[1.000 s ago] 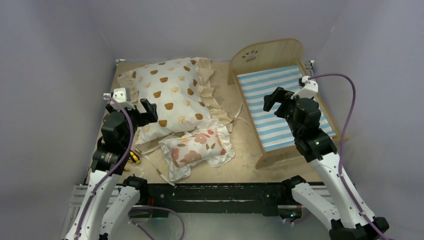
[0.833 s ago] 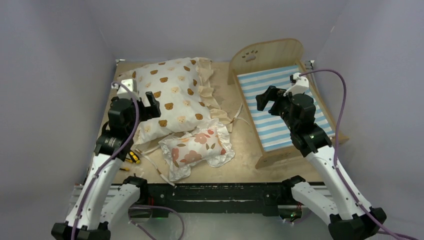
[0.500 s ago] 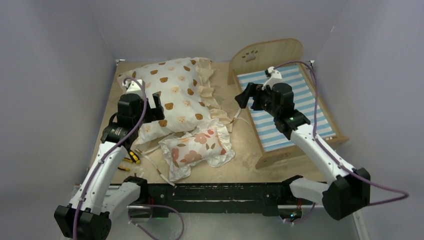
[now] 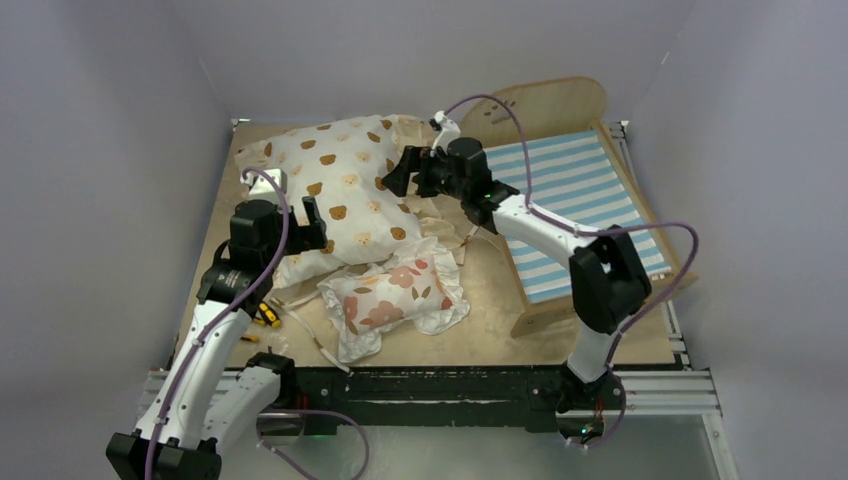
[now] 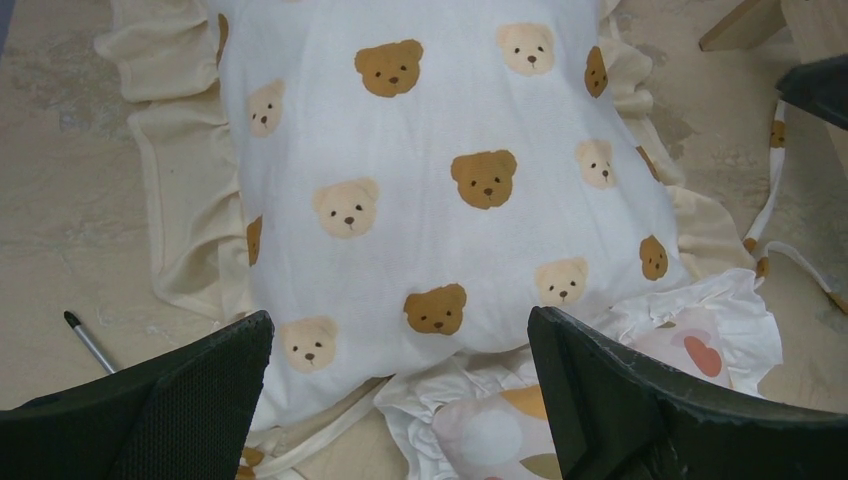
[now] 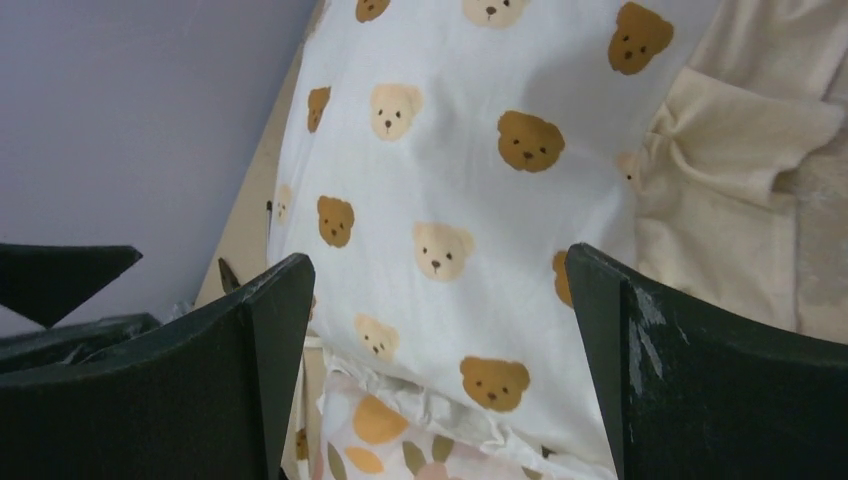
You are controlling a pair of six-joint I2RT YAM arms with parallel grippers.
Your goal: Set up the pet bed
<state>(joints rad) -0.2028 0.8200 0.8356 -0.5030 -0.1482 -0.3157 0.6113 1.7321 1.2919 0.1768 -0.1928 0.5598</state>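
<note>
The pet bed [image 4: 600,190], a light-wood frame with a blue-and-white striped base, stands at the back right with nothing lying in it; my right arm reaches across its near left corner. A large bear-print cushion [image 4: 340,185] [image 5: 440,160] [image 6: 470,190] lies at the back left. A small floral pillow [image 4: 395,295] [image 5: 500,430] [image 6: 390,440] rests against its near edge. My left gripper [image 4: 312,222] [image 5: 400,315] hangs open over the cushion's near left part. My right gripper [image 4: 397,170] [image 6: 438,255] hangs open above the cushion's ruffled right side. Neither holds anything.
A yellow-and-black tool [image 4: 265,315] lies by the table's left edge, and a thin dark-tipped stick [image 5: 88,340] lies on the board nearby. Cream fabric ties [image 4: 310,330] [image 5: 790,240] trail from the cushion over the tan tabletop [image 4: 490,300]. Grey walls close in on three sides.
My right arm has swung left, from above the bed's striped base to above the cushion's right edge. My left gripper has come down a little over the cushion. Both stayed open.
</note>
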